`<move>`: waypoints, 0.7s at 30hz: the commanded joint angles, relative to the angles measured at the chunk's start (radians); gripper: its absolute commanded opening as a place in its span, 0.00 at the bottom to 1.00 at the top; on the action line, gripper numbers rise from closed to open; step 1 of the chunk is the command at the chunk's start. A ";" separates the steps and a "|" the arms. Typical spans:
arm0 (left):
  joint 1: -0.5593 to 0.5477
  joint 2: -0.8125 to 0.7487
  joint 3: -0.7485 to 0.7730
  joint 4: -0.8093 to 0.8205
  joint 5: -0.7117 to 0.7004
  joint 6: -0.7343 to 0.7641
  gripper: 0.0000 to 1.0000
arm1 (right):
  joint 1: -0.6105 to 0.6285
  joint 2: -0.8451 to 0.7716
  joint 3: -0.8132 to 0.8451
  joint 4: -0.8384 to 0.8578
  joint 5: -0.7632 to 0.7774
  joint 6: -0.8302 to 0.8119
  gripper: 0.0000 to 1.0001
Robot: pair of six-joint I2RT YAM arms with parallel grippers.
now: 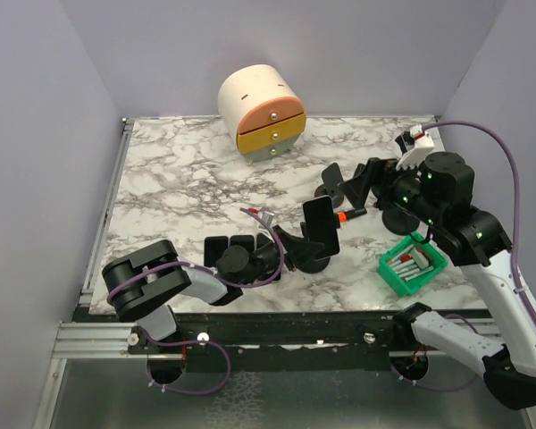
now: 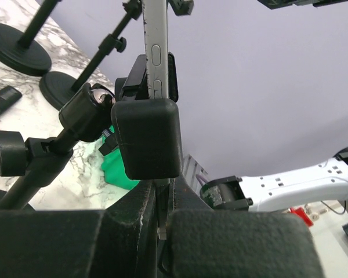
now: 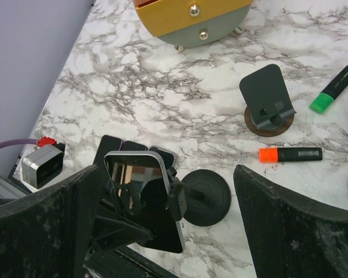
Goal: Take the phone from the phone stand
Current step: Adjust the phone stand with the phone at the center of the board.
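The phone [image 1: 322, 225] stands upright, clamped in the black phone stand [image 1: 314, 262] near the table's front middle. In the left wrist view the phone's thin metal edge [image 2: 155, 52] runs down through the stand's clamp [image 2: 146, 139] into my left gripper [image 2: 162, 205], which is shut on the phone's lower edge. In the right wrist view the dark phone screen [image 3: 142, 191] sits beside the stand's round base [image 3: 207, 197]. My right gripper [image 3: 167, 174] hangs above it, wide open, its fingers [image 3: 46, 220] apart from the phone on both sides.
A round drawer unit [image 1: 261, 112] stands at the back. A small stand [image 3: 268, 98], an orange highlighter [image 3: 290, 154] and a green highlighter [image 3: 333, 90] lie right of the phone. Several phones [image 3: 133, 149] lie flat left of it. A green basket [image 1: 411, 265] sits front right.
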 commanded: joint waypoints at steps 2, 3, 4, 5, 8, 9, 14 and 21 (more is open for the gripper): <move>0.001 0.002 0.026 0.169 -0.122 -0.050 0.00 | 0.022 0.058 0.089 -0.061 0.072 -0.033 1.00; 0.001 0.005 0.024 0.171 -0.123 -0.059 0.00 | 0.027 0.071 0.103 -0.068 0.107 -0.036 0.99; 0.001 0.004 0.022 0.165 -0.123 -0.067 0.00 | 0.029 0.082 0.112 -0.073 0.128 -0.039 0.99; 0.001 0.001 0.020 0.153 -0.120 -0.071 0.00 | 0.032 0.091 0.118 -0.079 0.141 -0.041 0.99; 0.002 -0.020 0.011 0.083 -0.117 -0.086 0.00 | 0.039 0.108 0.102 -0.076 0.159 -0.044 0.99; 0.001 -0.029 0.007 0.052 -0.118 -0.088 0.00 | 0.042 0.112 0.091 -0.069 0.154 -0.051 0.99; 0.001 -0.071 -0.032 -0.035 -0.116 -0.072 0.02 | 0.066 0.130 0.056 -0.017 0.154 -0.065 0.98; 0.002 -0.138 -0.071 -0.100 -0.108 -0.057 0.24 | 0.071 0.122 0.022 0.093 0.056 -0.044 1.00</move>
